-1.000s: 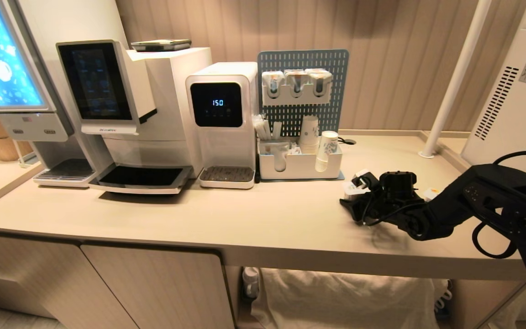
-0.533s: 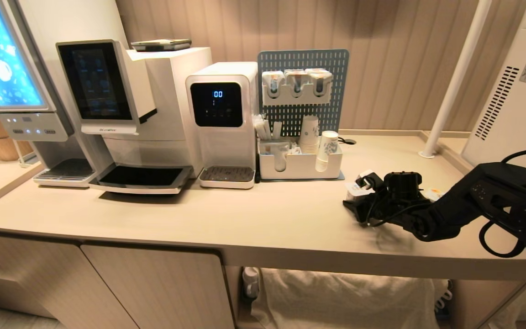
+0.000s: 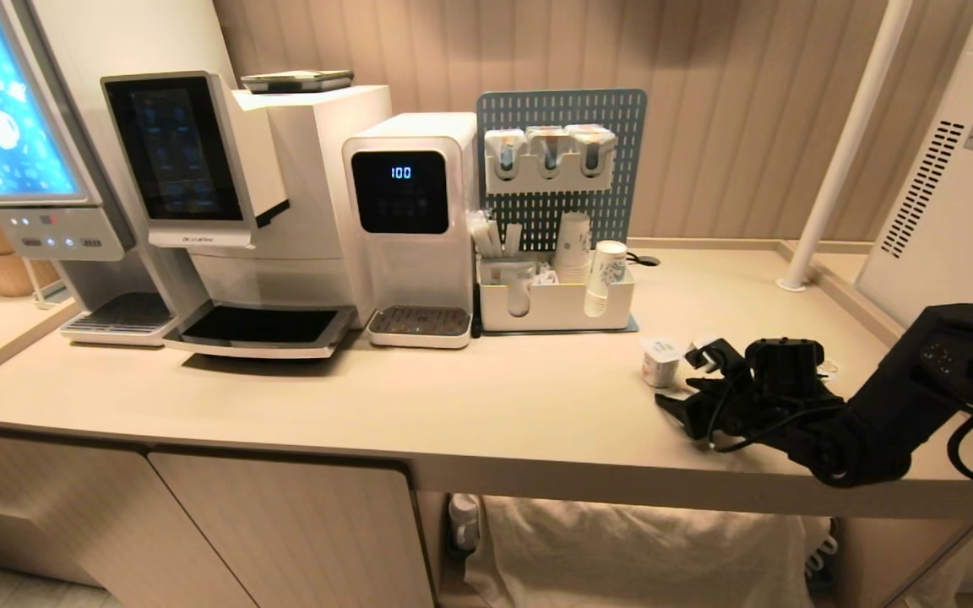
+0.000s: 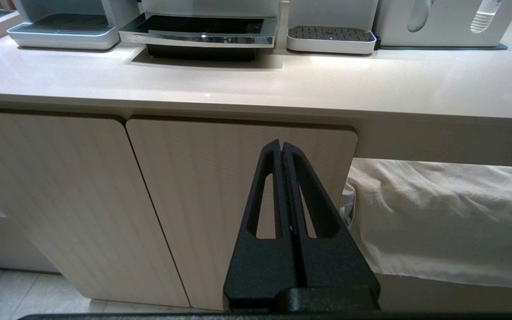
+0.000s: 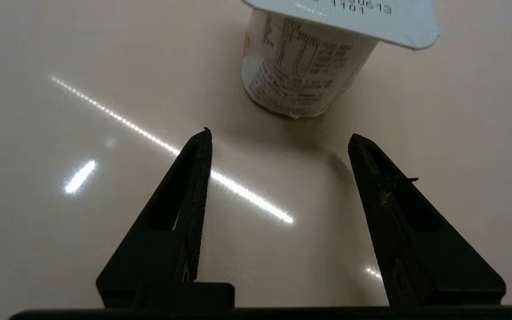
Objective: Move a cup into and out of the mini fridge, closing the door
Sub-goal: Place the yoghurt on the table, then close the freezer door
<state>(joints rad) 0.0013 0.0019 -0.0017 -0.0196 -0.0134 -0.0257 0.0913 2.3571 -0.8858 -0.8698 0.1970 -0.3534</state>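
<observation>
A small white foil-lidded plastic cup (image 3: 660, 362) stands upright on the pale beige worktop (image 3: 486, 397), free of the right tool (image 5: 278, 138), whose black fingers are spread apart just short of it. The white boxy mini fridge (image 3: 951, 186) sits at the worktop's far right, its door out of view. The cup appears set down outside the fridge; whether the door is closed cannot be told. The left tool (image 4: 282, 149) hangs pressed together below the worktop edge.

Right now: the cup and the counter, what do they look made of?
Cup: looks like thin white plastic with a printed label and a flat foil-type seal lid overhanging its rim; the lid could be coated paper. Counter: smooth beige laminate or solid surface, semi-gloss, judging by the sharp light streaks reflected on it.
</observation>
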